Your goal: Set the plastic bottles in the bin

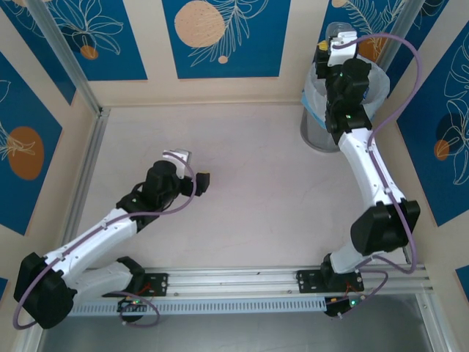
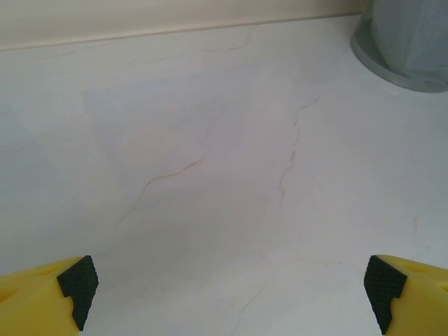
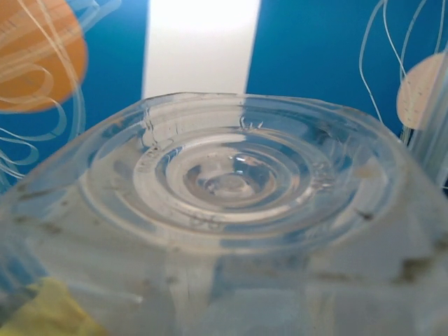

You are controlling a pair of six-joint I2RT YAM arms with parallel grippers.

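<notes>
- Plastic bottle (image 1: 338, 31), clear and empty, is held high at the far right corner of the table (image 1: 242, 147), directly over the bin (image 1: 316, 126). The right wrist view looks straight at its ringed base (image 3: 231, 175).
- Right gripper (image 1: 333, 42) is clamped on that bottle. One yellow finger (image 3: 38, 311) shows against the plastic at the lower left of the wrist view.
- Left gripper (image 1: 189, 170) hovers near mid-table, well apart from the bin. Its jaws stand wide apart with nothing between the black pads (image 2: 78, 280), and the bin's grey base (image 2: 409, 42) sits far ahead of it.
- Step in hand, as I judge it: the release.
- To do it well, centre the bottle over the opening, inside the rim and the translucent bag (image 1: 377, 82), before parting the fingers.
- Open the fingers fully in one motion, since a crushed, light bottle can cling to one pad and swing sideways.
- Lowering slightly first would shorten the drop and reduce the chance of a bounce off the rim.
- Lift straight up afterwards, so the cable and wrist do not snag the liner.
</notes>
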